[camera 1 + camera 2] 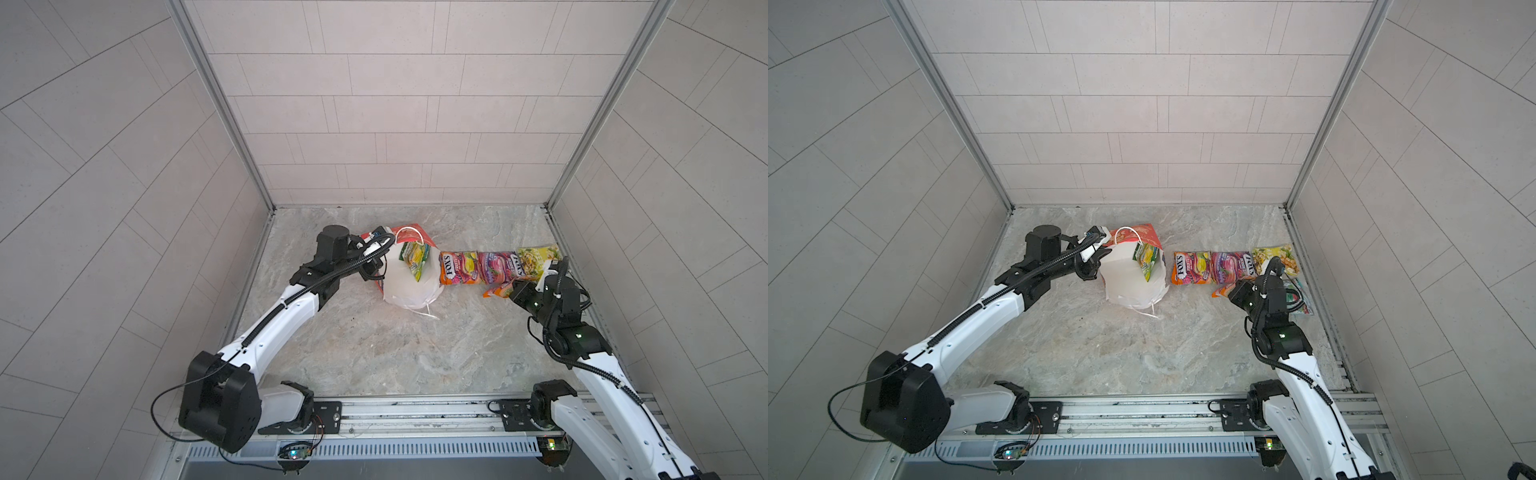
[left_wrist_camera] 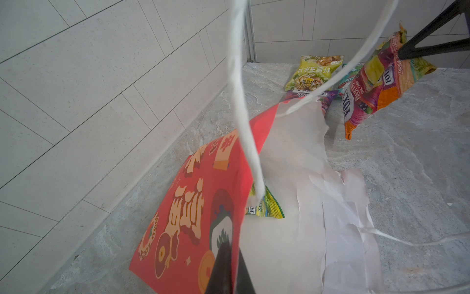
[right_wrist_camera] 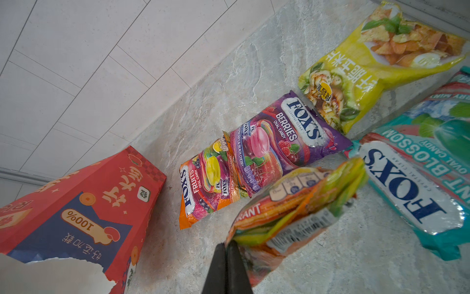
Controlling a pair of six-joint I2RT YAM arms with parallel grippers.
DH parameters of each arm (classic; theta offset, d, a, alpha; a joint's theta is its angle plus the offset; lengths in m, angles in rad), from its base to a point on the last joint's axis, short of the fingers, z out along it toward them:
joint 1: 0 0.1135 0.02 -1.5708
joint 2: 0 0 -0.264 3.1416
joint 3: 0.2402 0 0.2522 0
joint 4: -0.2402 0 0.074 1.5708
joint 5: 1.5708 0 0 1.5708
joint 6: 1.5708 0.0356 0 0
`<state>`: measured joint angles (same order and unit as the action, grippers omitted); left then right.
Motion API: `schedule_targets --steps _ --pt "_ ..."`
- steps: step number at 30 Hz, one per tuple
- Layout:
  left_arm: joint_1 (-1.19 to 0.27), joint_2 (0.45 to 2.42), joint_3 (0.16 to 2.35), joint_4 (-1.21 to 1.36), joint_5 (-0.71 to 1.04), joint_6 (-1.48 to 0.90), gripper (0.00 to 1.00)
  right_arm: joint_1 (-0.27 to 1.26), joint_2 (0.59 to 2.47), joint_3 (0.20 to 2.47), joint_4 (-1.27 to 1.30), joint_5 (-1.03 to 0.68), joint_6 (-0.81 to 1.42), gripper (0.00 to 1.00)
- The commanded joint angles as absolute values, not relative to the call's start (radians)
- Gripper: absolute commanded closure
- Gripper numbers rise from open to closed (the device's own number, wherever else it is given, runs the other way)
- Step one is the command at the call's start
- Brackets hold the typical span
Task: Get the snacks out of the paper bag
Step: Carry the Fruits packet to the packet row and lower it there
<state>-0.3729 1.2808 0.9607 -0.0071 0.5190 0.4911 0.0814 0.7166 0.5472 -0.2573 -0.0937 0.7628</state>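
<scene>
The red paper bag (image 1: 409, 232) sits left of centre, its torn white inside (image 1: 1133, 286) spread open. My left gripper (image 2: 232, 267) is shut on the bag's red wall (image 2: 190, 203) at the rim. One green snack packet (image 1: 415, 259) lies inside the bag (image 2: 267, 207). To the right my right gripper (image 3: 226, 249) is shut on an orange FOX'S packet (image 3: 292, 211), lifted just above the table (image 1: 500, 289). On the table lie a row of snacks: orange fruits (image 3: 203, 188), purple berries (image 3: 284, 142), yellow-green (image 3: 368, 66), and a teal packet (image 3: 419, 178).
White cord handles (image 2: 241, 101) loop up from the bag; another trails on the table (image 1: 428, 313). Tiled walls close in the back and both sides. The snack row runs from the bag toward the right wall's rail (image 1: 1320, 291). Marble tabletop (image 1: 415, 353) stretches in front.
</scene>
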Motion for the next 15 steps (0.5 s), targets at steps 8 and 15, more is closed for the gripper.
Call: schedule_targets --steps 8,15 --pt "-0.371 1.254 0.95 0.053 0.557 0.495 1.0 0.07 0.637 0.414 -0.161 0.049 0.887 1.0" --pt "-0.372 1.253 0.95 0.052 0.556 0.493 1.0 0.07 0.616 0.333 -0.13 0.12 0.938 1.0"
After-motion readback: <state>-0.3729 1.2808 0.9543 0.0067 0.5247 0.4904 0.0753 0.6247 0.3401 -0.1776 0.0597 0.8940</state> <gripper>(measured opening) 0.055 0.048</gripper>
